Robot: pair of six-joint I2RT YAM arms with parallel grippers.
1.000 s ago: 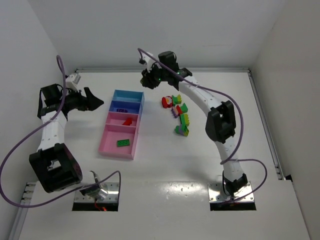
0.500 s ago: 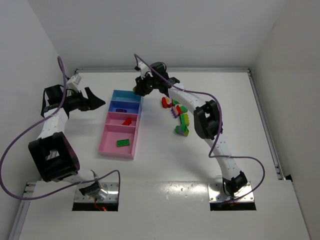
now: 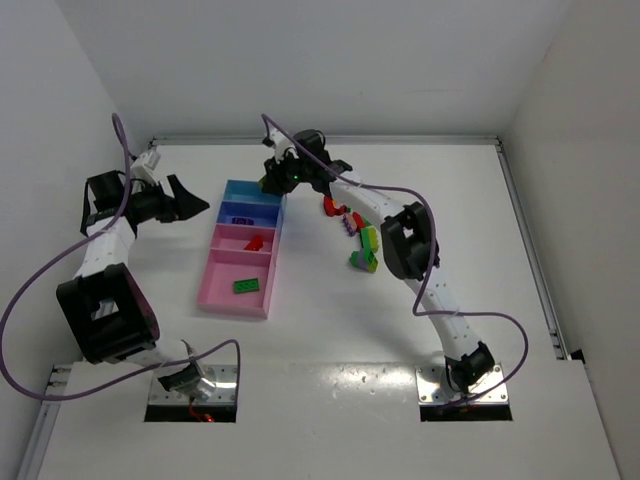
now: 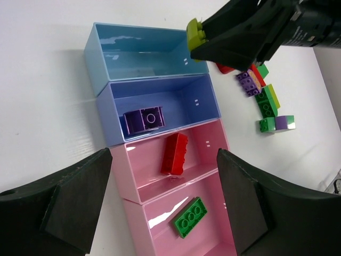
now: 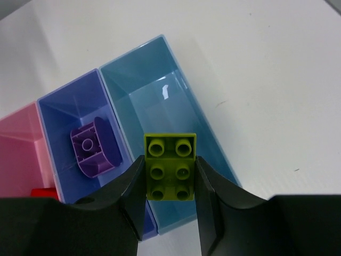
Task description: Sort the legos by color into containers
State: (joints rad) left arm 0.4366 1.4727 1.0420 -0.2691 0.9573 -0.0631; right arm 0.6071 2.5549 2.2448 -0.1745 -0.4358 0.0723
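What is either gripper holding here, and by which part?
Right gripper pinches a lime brick by its two long sides, studs facing the wrist camera. Left gripper is open, holding nothing.

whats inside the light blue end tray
No brick shows in the light blue plastic tray; its floor looks bare from the left wrist. The lime plastic brick in the right tool covers part of it from the right wrist.
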